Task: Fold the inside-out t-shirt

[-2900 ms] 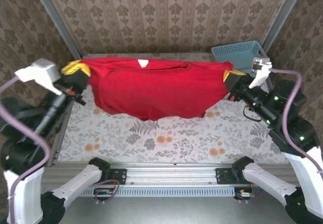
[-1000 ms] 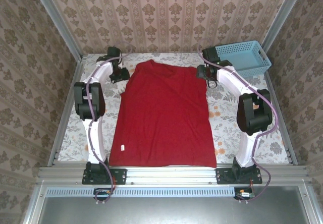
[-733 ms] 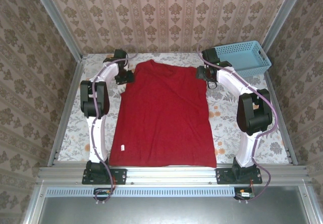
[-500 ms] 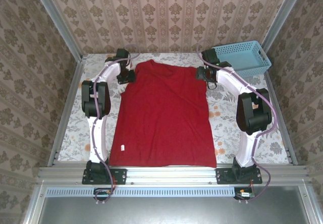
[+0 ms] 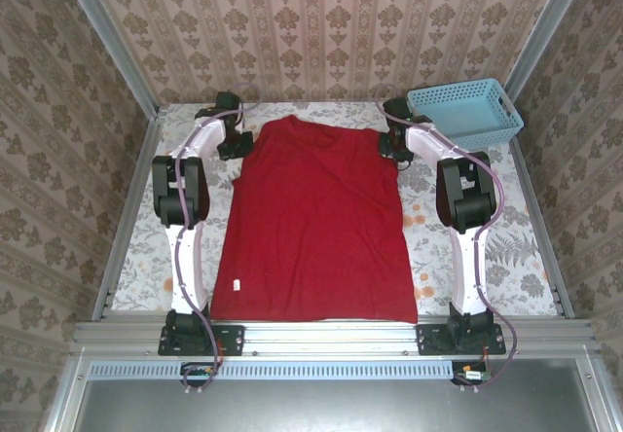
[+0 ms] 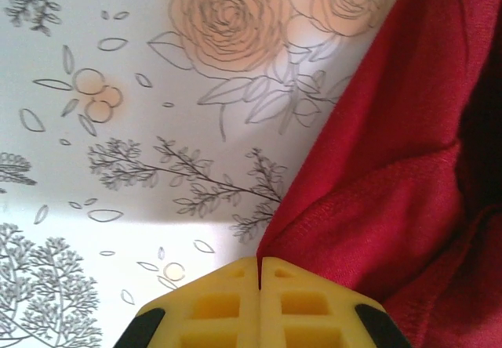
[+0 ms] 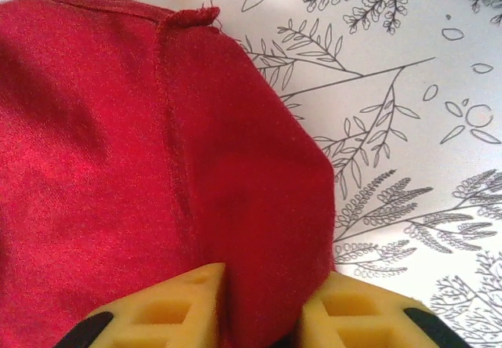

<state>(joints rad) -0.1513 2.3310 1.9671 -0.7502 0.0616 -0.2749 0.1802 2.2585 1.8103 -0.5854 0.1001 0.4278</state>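
Cloth: the inside-out t-shirt (image 5: 316,228) lies spread flat on the table (image 5: 531,228), left of the light-blue basket (image 5: 465,111) and nearer the arm bases than it. Its far-right corner lies near the basket without touching it.

Right gripper (image 7: 263,289): just left of the basket, at that corner. A fold of red cloth fills the gap between its pads, but it is still closing and not yet clamped on the shirt.

Left gripper (image 6: 260,268): well left of the basket, at the far-left corner. The pads (image 6: 220,301) meet with no gap. The hem runs up to their seam, but I cannot tell if cloth is caught.

Risks:
1. The left pinch may hold only hem or nothing, so that corner drops on lifting and the fold skews.
2. The right bunch may take 1 layer rather than 2, so the layers part.
3. The right arm could nudge the basket.
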